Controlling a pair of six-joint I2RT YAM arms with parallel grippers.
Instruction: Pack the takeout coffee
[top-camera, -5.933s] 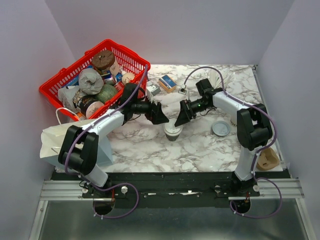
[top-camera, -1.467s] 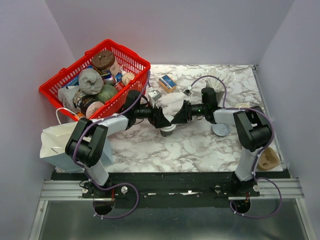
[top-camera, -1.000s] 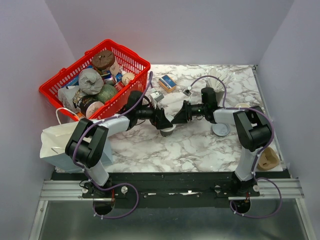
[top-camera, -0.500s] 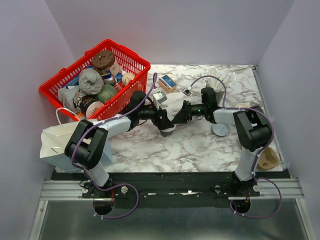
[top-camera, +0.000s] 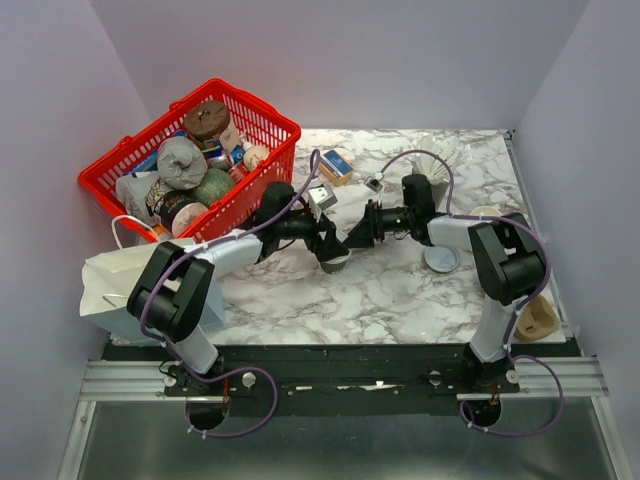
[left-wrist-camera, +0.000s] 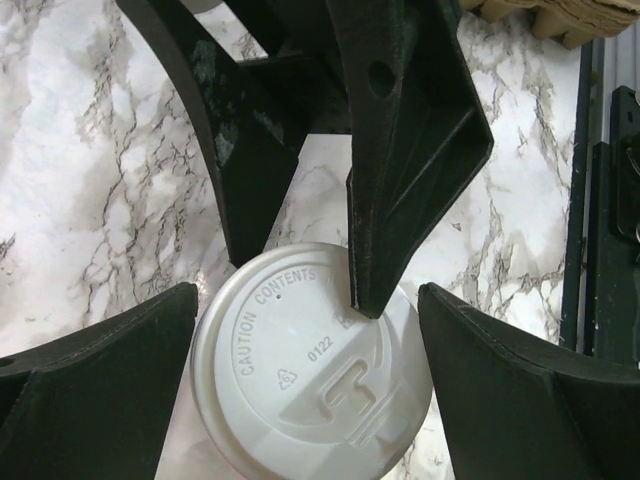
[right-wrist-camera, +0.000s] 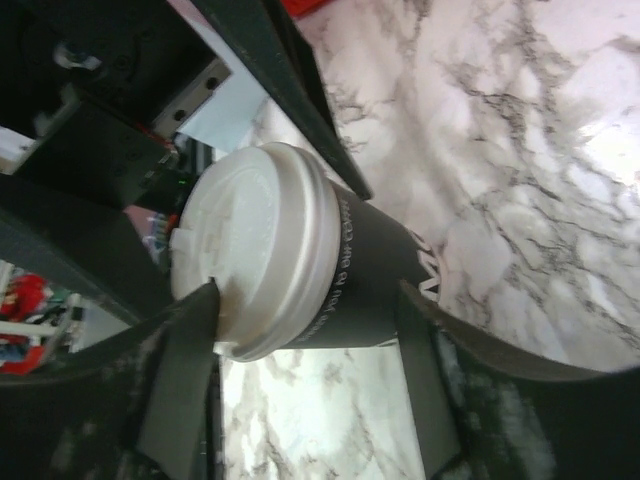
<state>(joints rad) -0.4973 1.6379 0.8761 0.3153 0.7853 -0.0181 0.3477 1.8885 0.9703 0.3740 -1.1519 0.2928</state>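
**Two Grippers Meet Over a Lidded Coffee on a Marble Table**

The coffee cup (top-camera: 337, 262) stands lid-up on a white, grey-veined marble table (top-camera: 400, 295), with both arms closed in on it at once. The left gripper (left-wrist-camera: 307, 300) is spread as wide as it goes, its fingers (left-wrist-camera: 100, 380) flanking the white lid on either side. Whether they press on it cannot be told. The right gripper (right-wrist-camera: 305, 295) reaches in from the opposite side and straddles the dark grey body. One of its fingers (right-wrist-camera: 185, 370) touches the lid's rim and the other lies close against the cup's wall, but whether this is a firm hold or a slack one cannot be told. Seen from the left wrist, the right gripper's two black fingers come in just beyond the lid, one tip overlapping its edge.

Back along the left gripper's arm, a red basket (top-camera: 270, 112) heaped with goods sits to its outer side. A white paper bag (top-camera: 105, 285) lies nearer that arm's base. A loose lid (top-camera: 441, 258) lies flat behind the right gripper, just beside its forearm. A small box (top-camera: 335, 165) lies beyond both grippers. Plain pale walls (top-camera: 350, 60) enclose the table on three sides, and a metal rail (top-camera: 120, 380) runs by the arms' bases.
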